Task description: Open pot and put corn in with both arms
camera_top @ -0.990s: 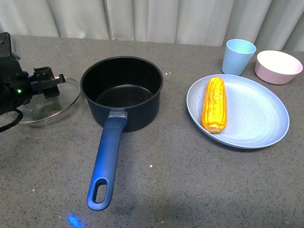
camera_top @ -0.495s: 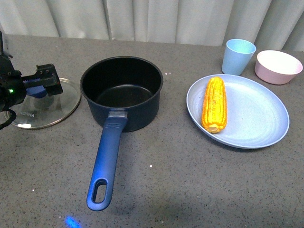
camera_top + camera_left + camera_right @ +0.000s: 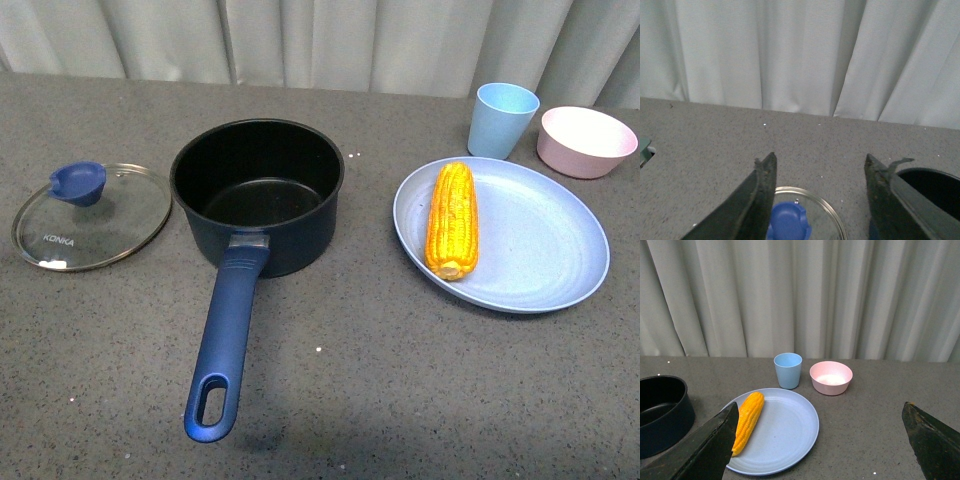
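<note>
The dark navy pot (image 3: 257,192) stands open at centre-left, its long blue handle (image 3: 225,340) pointing toward me. Its glass lid (image 3: 92,216) with a blue knob (image 3: 78,182) lies flat on the table left of it. The corn (image 3: 452,219) lies on a light blue plate (image 3: 540,240) at the right. Neither arm shows in the front view. My left gripper (image 3: 820,172) is open, drawn back from the lid's knob (image 3: 788,222), the pot rim (image 3: 932,182) beside it. My right gripper (image 3: 820,432) is open, held back from the plate (image 3: 785,432) and corn (image 3: 747,420).
A light blue cup (image 3: 503,119) and a pink bowl (image 3: 586,140) stand behind the plate, near the curtain. Both also show in the right wrist view, cup (image 3: 788,370) and bowl (image 3: 831,377). Grey tabletop lies in front of the pot and plate.
My left arm, which hovered over the lid at the left edge, has drawn back out of the front view. The lid now lies fully uncovered on the table.
</note>
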Robot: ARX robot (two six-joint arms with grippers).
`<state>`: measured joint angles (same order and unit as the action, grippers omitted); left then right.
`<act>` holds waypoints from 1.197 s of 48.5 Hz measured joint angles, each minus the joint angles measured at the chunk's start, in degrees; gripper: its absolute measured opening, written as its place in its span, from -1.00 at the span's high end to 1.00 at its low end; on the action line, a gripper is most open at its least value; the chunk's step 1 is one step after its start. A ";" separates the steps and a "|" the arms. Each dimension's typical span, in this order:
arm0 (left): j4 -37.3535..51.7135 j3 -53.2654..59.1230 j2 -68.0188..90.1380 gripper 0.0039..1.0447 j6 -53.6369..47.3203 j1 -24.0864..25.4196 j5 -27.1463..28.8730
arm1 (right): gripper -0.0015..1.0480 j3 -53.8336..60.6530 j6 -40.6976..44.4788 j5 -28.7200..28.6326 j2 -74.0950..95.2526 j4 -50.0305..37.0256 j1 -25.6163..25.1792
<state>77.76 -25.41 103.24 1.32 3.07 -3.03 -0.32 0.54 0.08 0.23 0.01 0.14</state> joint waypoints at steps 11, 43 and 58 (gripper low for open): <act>-1.33 9.14 -9.64 0.64 -0.48 -2.67 2.84 | -0.82 0.00 0.00 0.00 0.00 0.00 0.00; -28.92 23.10 -51.19 0.93 -0.87 -3.08 3.02 | -0.82 0.00 0.00 0.00 0.00 0.00 0.00; -40.24 24.26 -64.67 0.93 -0.90 -3.08 3.02 | -0.82 0.00 0.00 0.02 0.00 0.00 0.00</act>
<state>37.52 -1.15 38.57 0.43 -0.01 -0.01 -0.32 0.54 0.10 0.23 0.01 0.14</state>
